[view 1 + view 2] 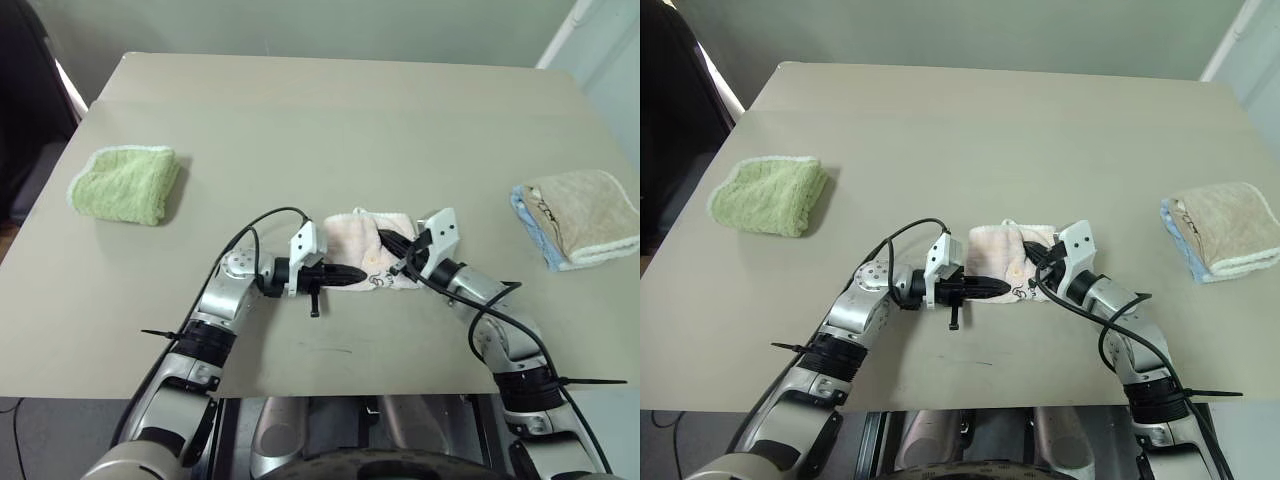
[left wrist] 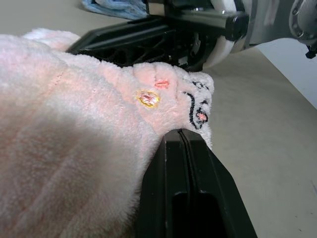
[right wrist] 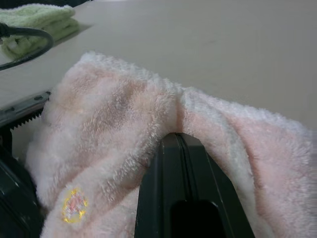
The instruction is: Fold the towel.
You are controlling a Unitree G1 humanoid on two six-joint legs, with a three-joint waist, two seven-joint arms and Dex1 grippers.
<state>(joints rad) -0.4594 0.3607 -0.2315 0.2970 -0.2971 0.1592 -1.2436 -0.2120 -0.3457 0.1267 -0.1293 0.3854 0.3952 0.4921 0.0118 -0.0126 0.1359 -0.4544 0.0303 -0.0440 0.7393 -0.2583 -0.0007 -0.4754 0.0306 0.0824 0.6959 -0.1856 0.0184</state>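
The pale pink towel point(image 1: 358, 238) lies bunched near the table's front edge, between my two grippers, with a small dark printed logo point(image 2: 194, 105) on its near corner. My left gripper point(image 1: 348, 275) comes in from the left along the towel's near edge. Its fingers point(image 2: 168, 188) are pressed together with the cloth puckered at their tips. My right gripper point(image 1: 388, 243) reaches in from the right onto the towel's right side. In the right wrist view its fingers point(image 3: 163, 188) are shut and their tips rest on the pink cloth.
A folded light green towel point(image 1: 125, 183) lies at the left of the beige table point(image 1: 320, 120). A folded beige towel with a blue layer point(image 1: 585, 218) sits at the right edge. Bare tabletop stretches behind the pink towel.
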